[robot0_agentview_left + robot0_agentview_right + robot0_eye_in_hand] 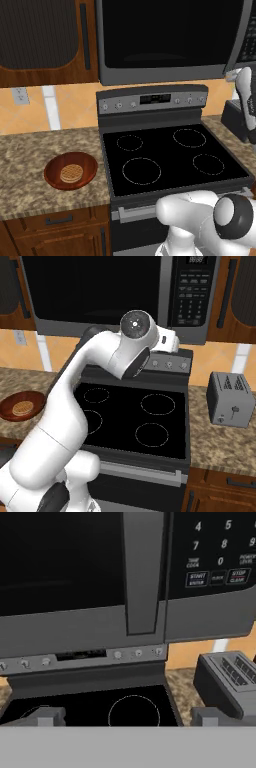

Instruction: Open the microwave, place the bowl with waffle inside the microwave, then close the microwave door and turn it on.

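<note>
The microwave [165, 40] hangs above the stove with its door [60, 577] shut. The door's long vertical grey handle [142, 572] runs beside the button panel [220, 552]. My gripper [127, 717] is open and holds nothing. It points at the lower end of the handle from a short way off, above the stove's back right. The reddish-brown bowl [70, 171] sits on the counter left of the stove, with the small tan waffle [71, 173] lying in it. In the right base view the bowl [22, 406] is at the far left.
The black-topped stove [175, 155] with its control strip [152, 101] lies under the microwave. A grey toaster [231, 398] stands on the right counter, close to my hand. Dark wood cabinets [45, 40] flank the microwave.
</note>
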Robot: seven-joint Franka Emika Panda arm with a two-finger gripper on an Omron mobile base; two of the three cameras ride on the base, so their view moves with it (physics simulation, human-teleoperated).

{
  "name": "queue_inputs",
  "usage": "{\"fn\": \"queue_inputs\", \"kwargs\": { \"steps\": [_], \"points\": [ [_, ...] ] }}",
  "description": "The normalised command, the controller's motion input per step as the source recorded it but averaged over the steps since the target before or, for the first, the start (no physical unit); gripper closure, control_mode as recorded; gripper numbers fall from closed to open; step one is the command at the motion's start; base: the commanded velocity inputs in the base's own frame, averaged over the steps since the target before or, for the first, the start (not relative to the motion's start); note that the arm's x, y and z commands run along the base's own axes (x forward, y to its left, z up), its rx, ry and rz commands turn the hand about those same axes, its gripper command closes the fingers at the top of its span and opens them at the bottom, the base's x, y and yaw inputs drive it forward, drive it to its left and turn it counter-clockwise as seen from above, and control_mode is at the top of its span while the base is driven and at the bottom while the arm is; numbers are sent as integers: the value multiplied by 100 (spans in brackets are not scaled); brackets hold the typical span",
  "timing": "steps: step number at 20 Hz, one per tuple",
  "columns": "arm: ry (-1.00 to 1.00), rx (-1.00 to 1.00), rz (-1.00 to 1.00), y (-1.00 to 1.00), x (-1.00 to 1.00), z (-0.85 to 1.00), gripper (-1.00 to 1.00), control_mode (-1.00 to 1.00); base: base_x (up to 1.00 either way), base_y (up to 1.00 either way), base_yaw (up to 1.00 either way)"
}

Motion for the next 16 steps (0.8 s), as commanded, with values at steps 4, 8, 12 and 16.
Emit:
{"fn": "queue_inputs", "kwargs": {
  "steps": [4,8,12,16],
  "points": [
    [-9,4,-13,-26,26,32,-100,-100,0,0,0],
    [-11,1,-10,-10,26,23,-100,-100,0,0,0],
    [-6,0,-2,0,27,27,-100,-100,0,0,0],
    [-3,0,0,0,38,22,-100,-100,0,0,0]
  ]
}}
